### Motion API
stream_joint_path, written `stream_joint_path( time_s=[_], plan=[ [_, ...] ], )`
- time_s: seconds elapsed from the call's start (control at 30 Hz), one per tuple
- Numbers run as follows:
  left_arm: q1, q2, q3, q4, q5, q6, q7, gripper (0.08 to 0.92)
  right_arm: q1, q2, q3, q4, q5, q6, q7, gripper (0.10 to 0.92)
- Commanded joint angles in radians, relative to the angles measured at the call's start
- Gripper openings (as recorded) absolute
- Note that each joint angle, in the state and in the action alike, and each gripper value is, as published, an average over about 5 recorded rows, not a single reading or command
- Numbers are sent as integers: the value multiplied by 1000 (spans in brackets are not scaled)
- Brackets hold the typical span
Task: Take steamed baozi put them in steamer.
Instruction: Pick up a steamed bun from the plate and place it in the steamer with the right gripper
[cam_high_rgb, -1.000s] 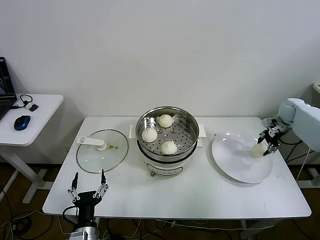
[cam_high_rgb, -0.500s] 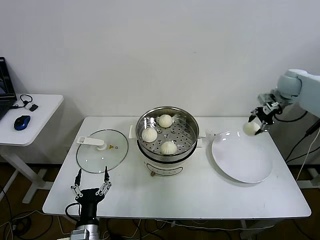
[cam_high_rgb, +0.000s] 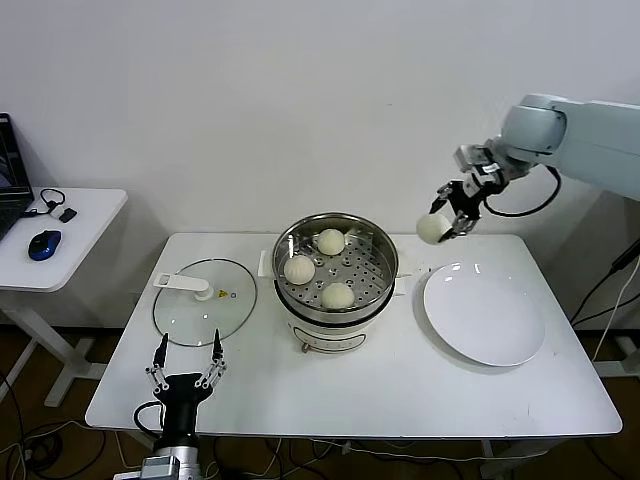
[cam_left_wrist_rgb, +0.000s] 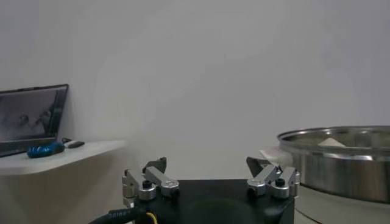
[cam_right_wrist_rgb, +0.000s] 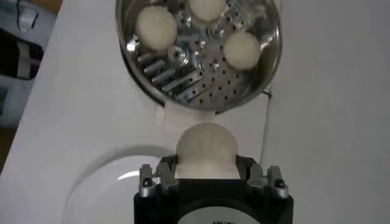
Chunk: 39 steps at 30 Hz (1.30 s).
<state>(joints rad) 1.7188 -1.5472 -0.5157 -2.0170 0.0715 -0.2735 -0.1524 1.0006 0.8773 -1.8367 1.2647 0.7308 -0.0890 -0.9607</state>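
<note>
Gripping a baozi (cam_high_rgb: 432, 228), the right tool (cam_high_rgb: 447, 222) hangs aloft.

Even, bright indoor light fills the head view; shadows under the steamer (cam_high_rgb: 336, 275) and plate (cam_high_rgb: 484, 313) are soft and faint. Glints show on the steamer's steel rim and a pale sheen on the lid (cam_high_rgb: 204, 301). The left wrist view is dimmer, greyish and hazy. The right wrist view is soft, with specular sparkle on the perforated tray.

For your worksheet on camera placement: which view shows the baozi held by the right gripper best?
Right wrist view: the held baozi fills the centre, between the right gripper fingers. Head view shows it small; left wrist view misses it.
</note>
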Motion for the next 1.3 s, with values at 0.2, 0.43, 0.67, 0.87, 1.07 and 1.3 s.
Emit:
stream_joint_path(
  time_s=[0.2, 0.43, 0.67, 0.87, 1.07, 1.3],
  plan=[
    [1, 3, -9, 8, -12, 1, 2, 823, -163, 175, 117, -43, 81, -104, 77, 653],
    [-5, -2, -23, 8, -18, 3, 3, 823, -253, 229, 167, -113, 39, -109, 86, 653],
    [-9, -5, -41, 11, -29, 4, 3, 823, -293, 232, 173, -120, 1, -111, 86, 653],
    [-13, -6, -48, 13, -32, 4, 3, 823, -315, 233, 177, -124, -10, -115, 89, 653],
    [-13, -8, -54, 12, -35, 4, 3, 823, -330, 242, 186, -133, -28, -119, 90, 653],
    [-12, -12, -55, 7, -35, 3, 3, 823, -333, 245, 182, -143, -49, -115, 76, 699]
  ],
)
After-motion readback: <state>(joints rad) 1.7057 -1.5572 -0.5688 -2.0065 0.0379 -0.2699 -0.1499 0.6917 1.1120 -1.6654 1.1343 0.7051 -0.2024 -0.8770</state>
